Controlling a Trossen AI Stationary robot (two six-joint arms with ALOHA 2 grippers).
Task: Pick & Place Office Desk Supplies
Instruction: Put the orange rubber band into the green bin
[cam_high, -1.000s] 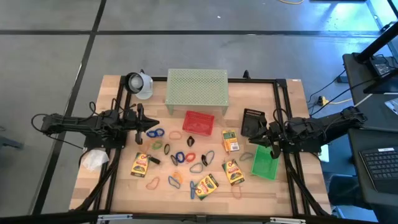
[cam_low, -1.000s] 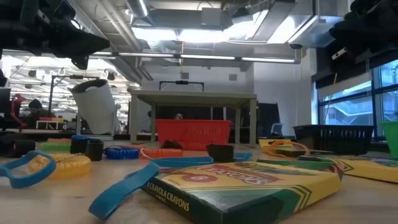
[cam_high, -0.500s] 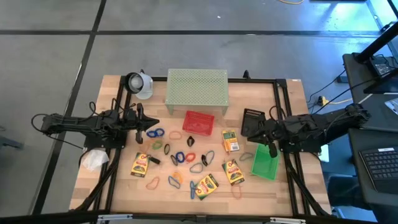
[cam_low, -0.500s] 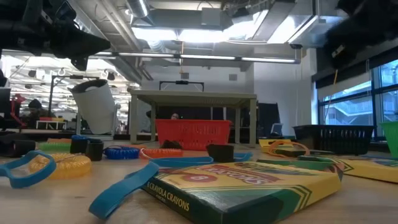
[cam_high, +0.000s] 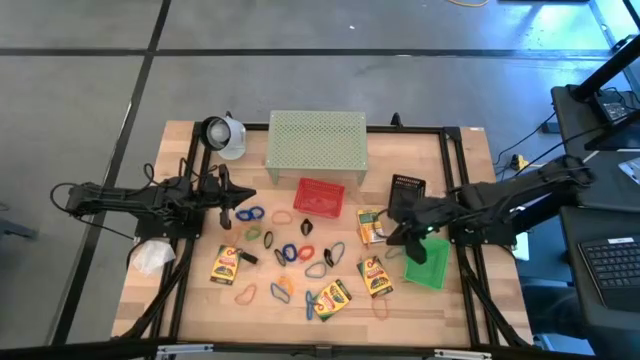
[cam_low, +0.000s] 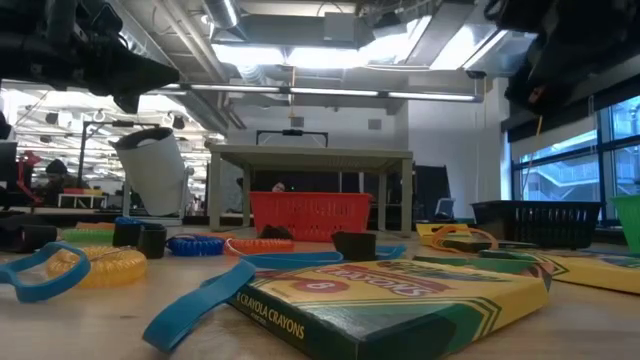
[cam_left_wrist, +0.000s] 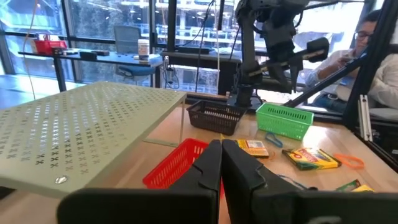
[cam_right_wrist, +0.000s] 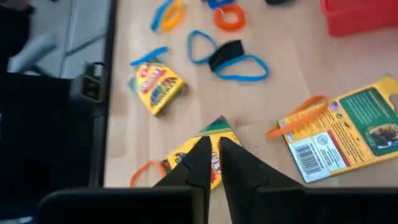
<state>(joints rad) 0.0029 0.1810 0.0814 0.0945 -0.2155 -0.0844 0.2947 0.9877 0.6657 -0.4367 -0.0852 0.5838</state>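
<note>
The wooden table (cam_high: 200, 300) fills the middle of the high view, with a dark arm reaching in from each side. At its upper centre stands the pale green perforated shelf (cam_high: 317, 142), and just below that sits a red basket (cam_high: 319, 196). A green basket (cam_high: 427, 264) lies at centre right, and a black basket (cam_high: 404, 189) sits above it, beside the shelf's lower right corner. A white wad (cam_high: 152, 257) rests at the table's left edge, and a pale cup-like thing (cam_high: 224, 135) lies on its side in the upper left.

The left gripper (cam_high: 246, 199) hangs at centre left, fingers pinched together on nothing, its tip near a blue loop (cam_high: 249, 214). The right gripper (cam_high: 392, 233) is at centre right between the black and green baskets; its fingers show a narrow gap in the wrist view and hold nothing there, poised above the table.

The supplies lie scattered across the lower middle of the high view. Four crayon boxes are there: one at lower left (cam_high: 225, 264), one at lower centre (cam_high: 331, 298), one at lower right (cam_high: 374, 275), and one (cam_high: 369, 226) just left of the right gripper. Between them lie small loops and clips (cam_high: 300, 252) in blue, orange, black and grey.
</note>
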